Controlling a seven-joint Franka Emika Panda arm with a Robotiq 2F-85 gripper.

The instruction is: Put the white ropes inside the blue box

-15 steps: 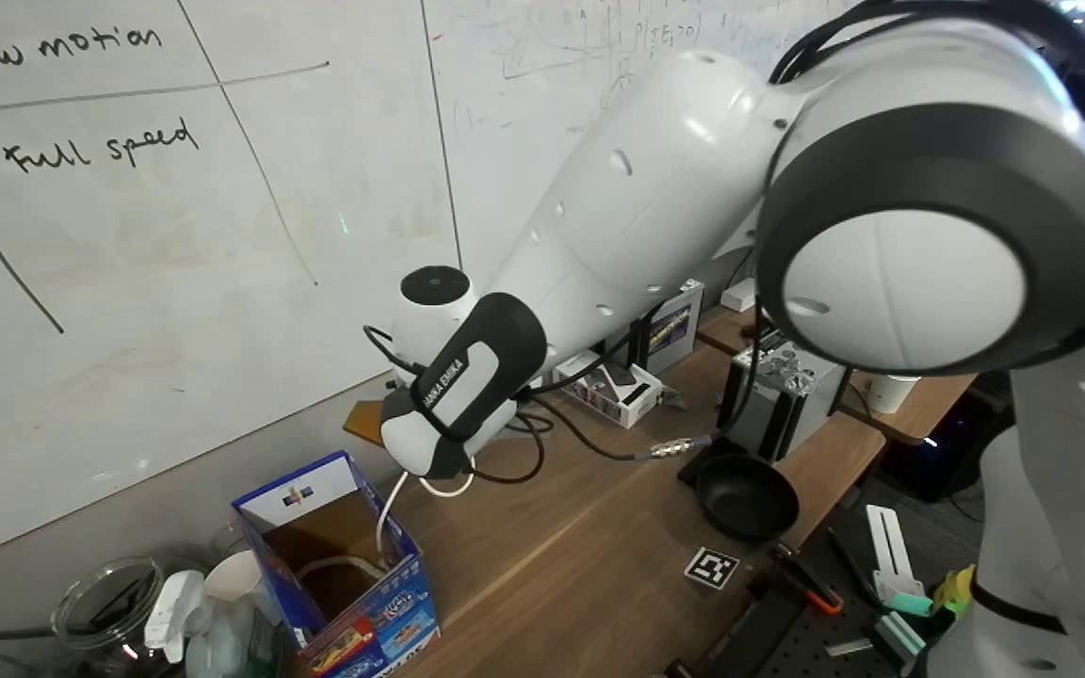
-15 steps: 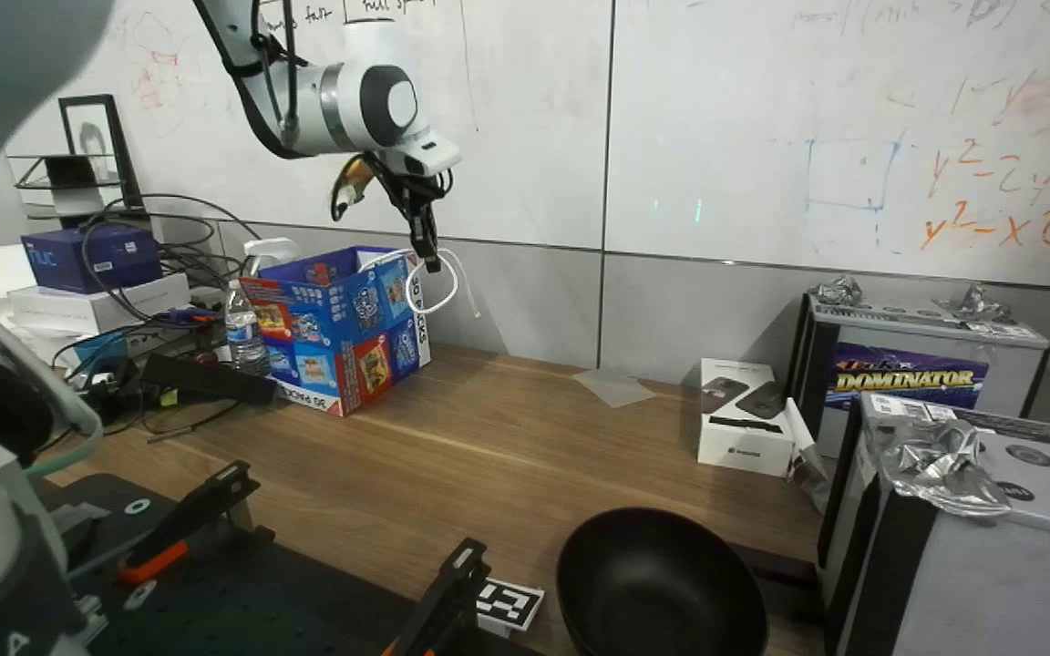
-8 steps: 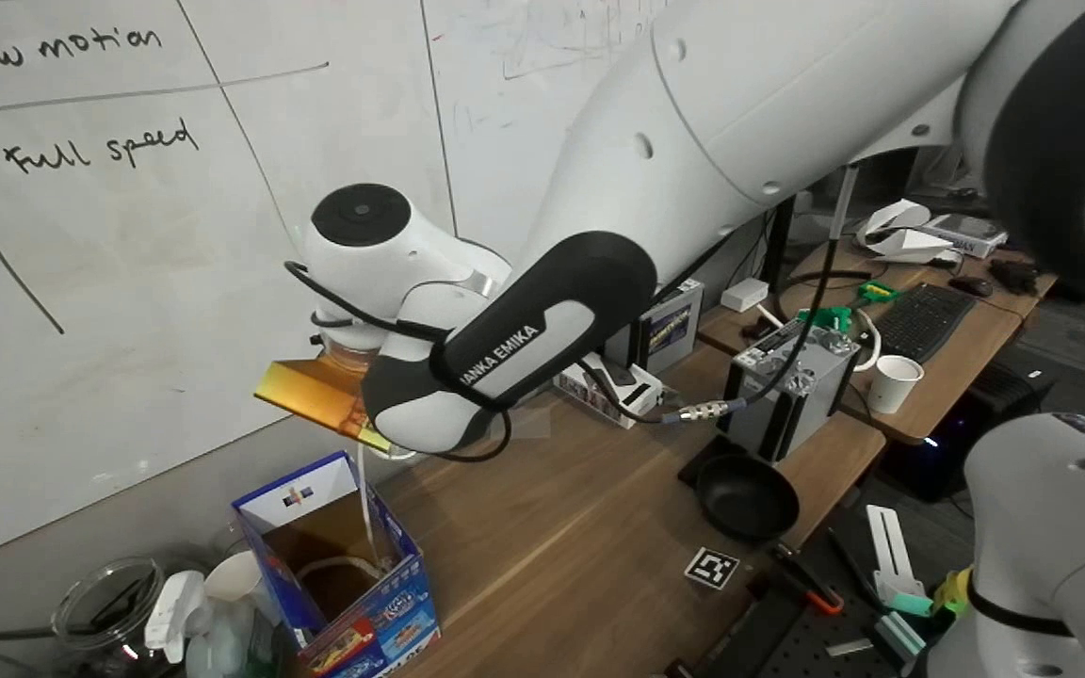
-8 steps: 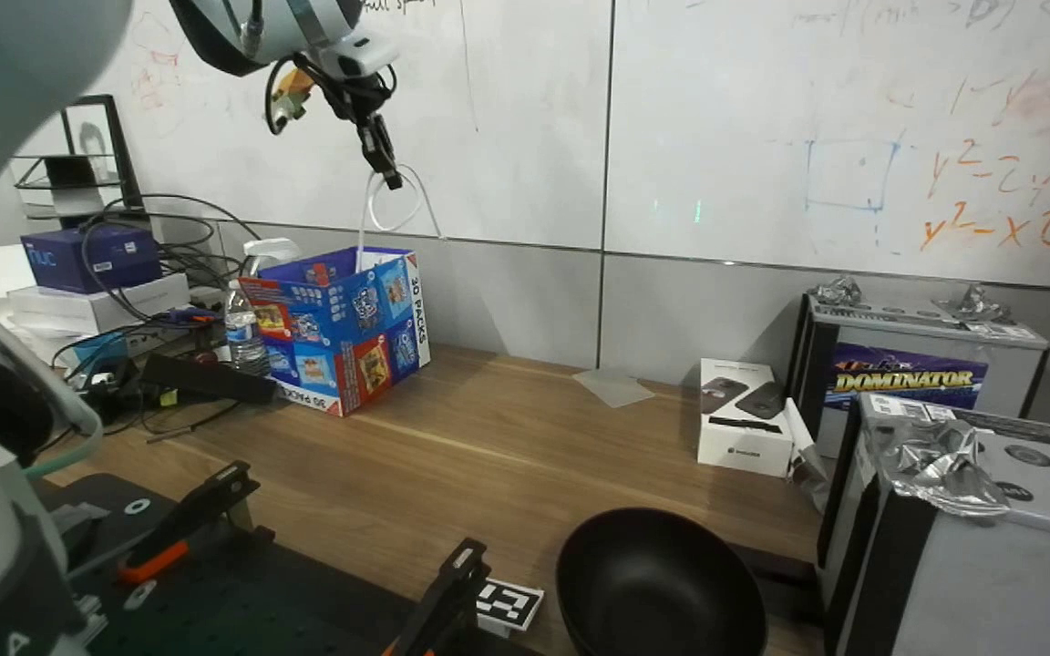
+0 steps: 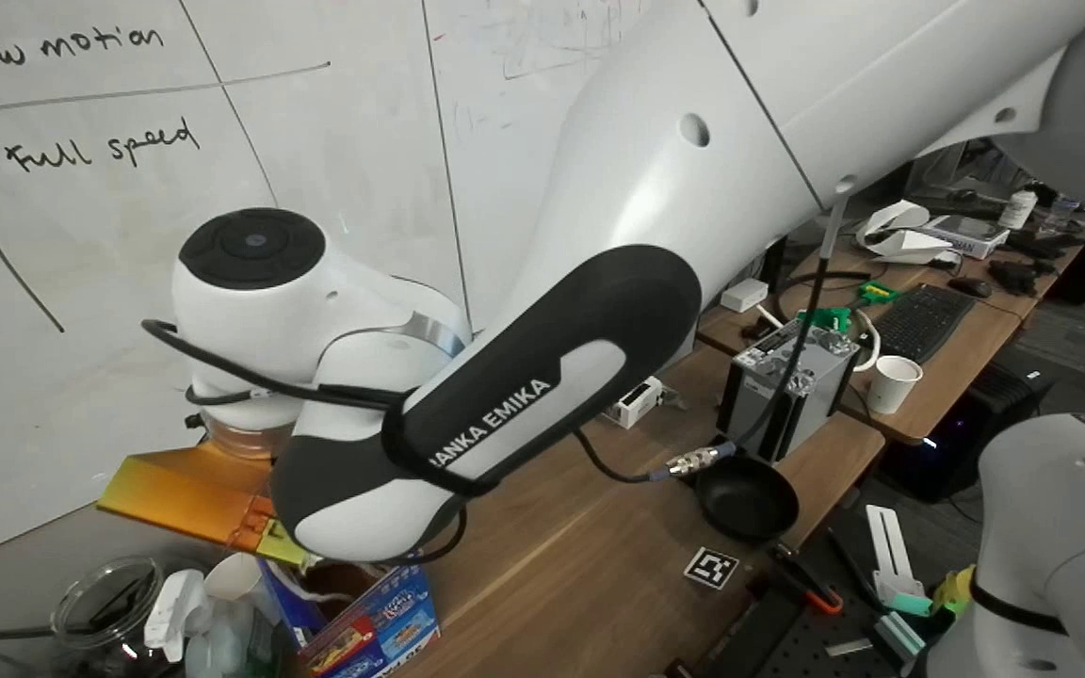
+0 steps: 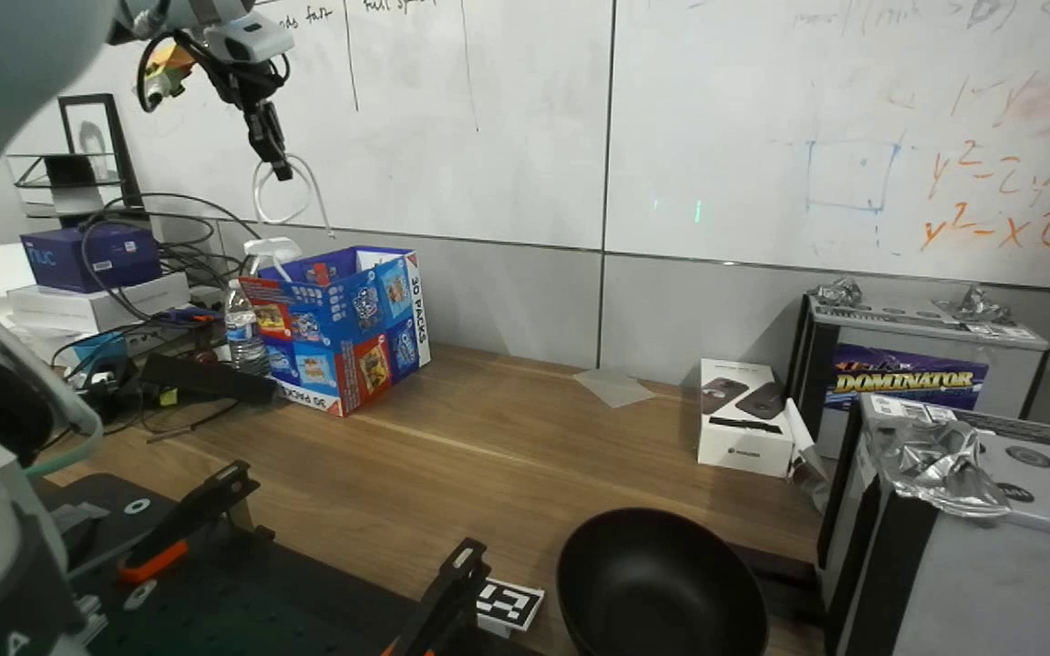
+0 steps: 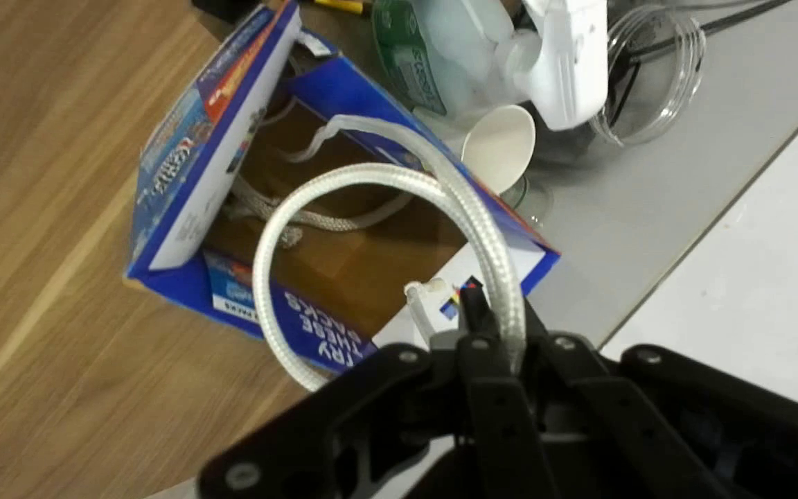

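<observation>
The wrist view shows the work best: the jaws are pinching a white rope [image 7: 489, 239], and its loop spreads above the opening of the blue box [image 7: 170, 163]. Low inside the box, the same view shows one more length of rope [image 7: 337, 223]; if it is joined with the held one, I cannot tell. In an exterior view the printed walls [image 6: 343, 337] hide this bottom, but there the height can be seen: the jaws and the loop hang in the air, higher than the rim. In an exterior view the arm [image 5: 552, 358] covers the jaws and a large part of the box.

About the edges: in the wrist view, the lower-left curve of the loop passes outside the rim, with the wooden counter [image 7: 59, 291] below it. A paper cup [image 7: 499, 149] and a spray bottle [image 7: 458, 48] stand just beside one side of the box, so the room there is narrow. On the opposite side, the counter extends widely to a white carton [image 6: 744, 451], well apart from the box.
</observation>
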